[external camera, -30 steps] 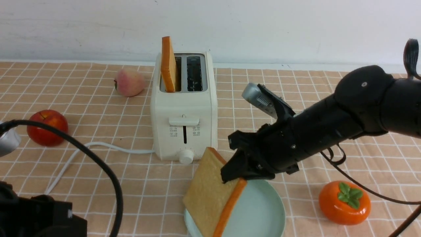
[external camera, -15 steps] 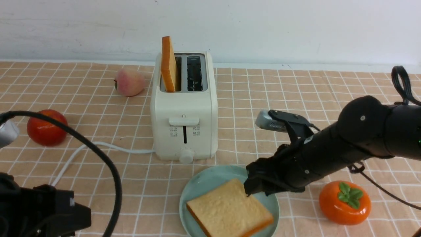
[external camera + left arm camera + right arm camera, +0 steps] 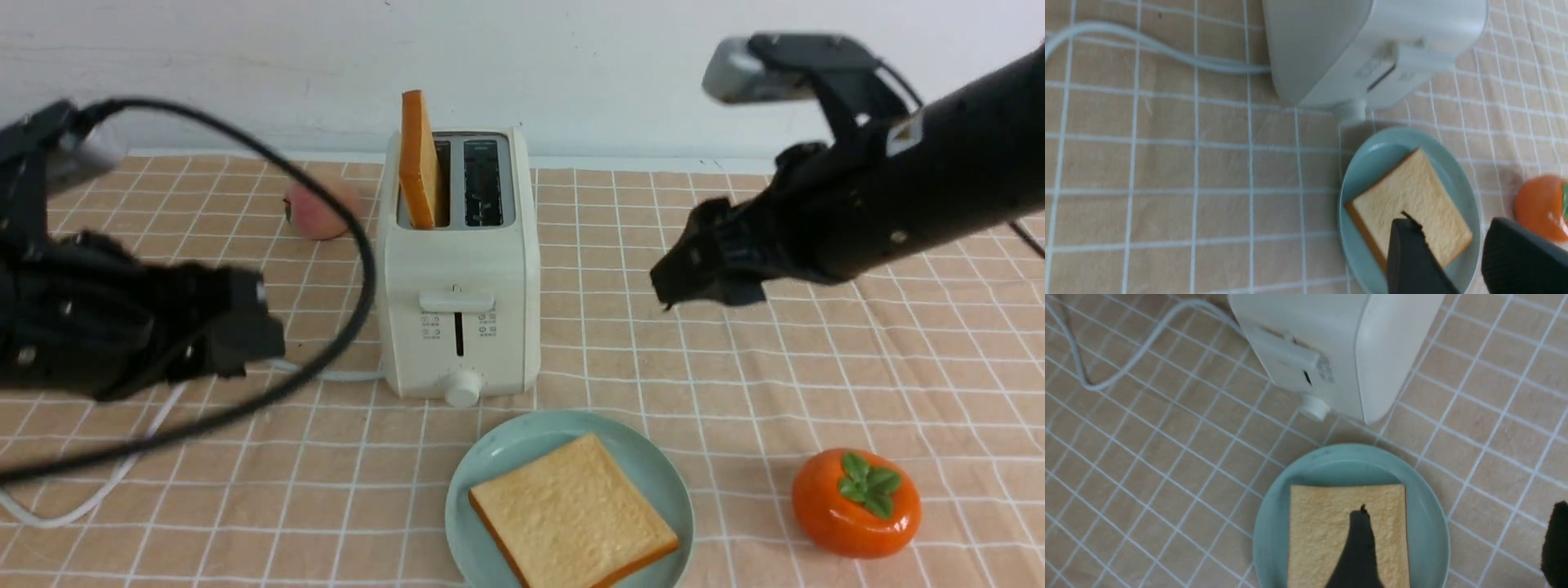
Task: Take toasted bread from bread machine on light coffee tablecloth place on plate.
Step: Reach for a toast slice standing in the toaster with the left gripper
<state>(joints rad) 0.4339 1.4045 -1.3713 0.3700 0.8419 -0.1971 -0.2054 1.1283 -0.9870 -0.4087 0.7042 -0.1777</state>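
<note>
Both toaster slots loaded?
No, in the front view one slice of toast stands in the left slot of the toaster, while the right slot is empty.

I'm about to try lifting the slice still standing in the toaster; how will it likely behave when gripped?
The toast will probably stay stiff, since it stands upright with no sag. Its thick, dry-looking body suggests it is light for its size. It may tilt as it rises, because it already leans in the slot.

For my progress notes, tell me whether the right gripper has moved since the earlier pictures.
Yes: the right gripper has risen away from the plate.
</note>
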